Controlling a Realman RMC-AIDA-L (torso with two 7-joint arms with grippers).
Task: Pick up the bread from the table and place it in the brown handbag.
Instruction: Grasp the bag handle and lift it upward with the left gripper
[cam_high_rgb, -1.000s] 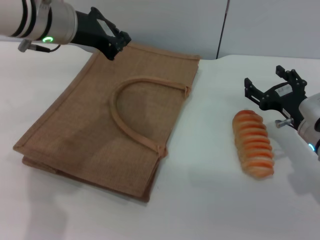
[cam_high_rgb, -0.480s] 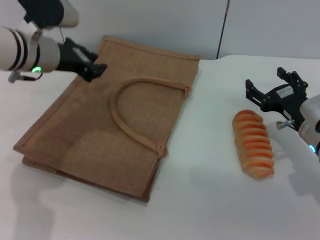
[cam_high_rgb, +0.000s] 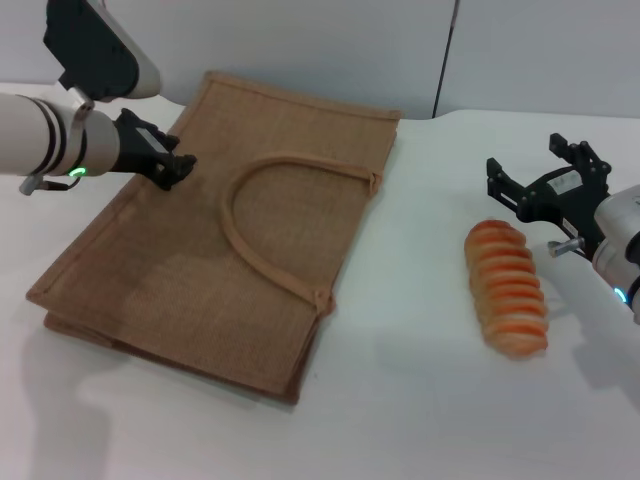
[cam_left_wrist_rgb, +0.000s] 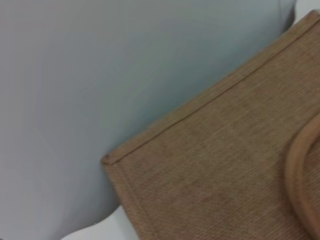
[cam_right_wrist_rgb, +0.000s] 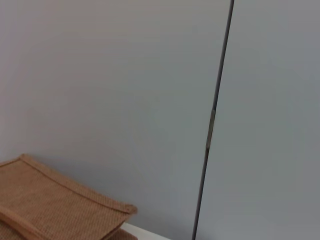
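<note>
The bread (cam_high_rgb: 507, 289), a ridged orange-tan loaf, lies on the white table (cam_high_rgb: 420, 400) at the right. My right gripper (cam_high_rgb: 543, 180) is open and empty, just beyond the loaf's far end and apart from it. The brown handbag (cam_high_rgb: 200, 260) lies flat at the left centre, one arched handle (cam_high_rgb: 250, 245) resting on its top face. My left gripper (cam_high_rgb: 170, 160) hovers at the bag's far left edge. The bag also shows in the left wrist view (cam_left_wrist_rgb: 225, 165) and, as a corner, in the right wrist view (cam_right_wrist_rgb: 50, 200).
A grey wall (cam_high_rgb: 330, 50) with a dark vertical seam (cam_high_rgb: 446, 55) stands right behind the table's far edge. Bare white tabletop lies between the bag and the bread and along the near side.
My left arm has swung from the bag's far top edge leftward and nearer, to the bag's left edge. The right gripper, bread and bag have hardly moved.
</note>
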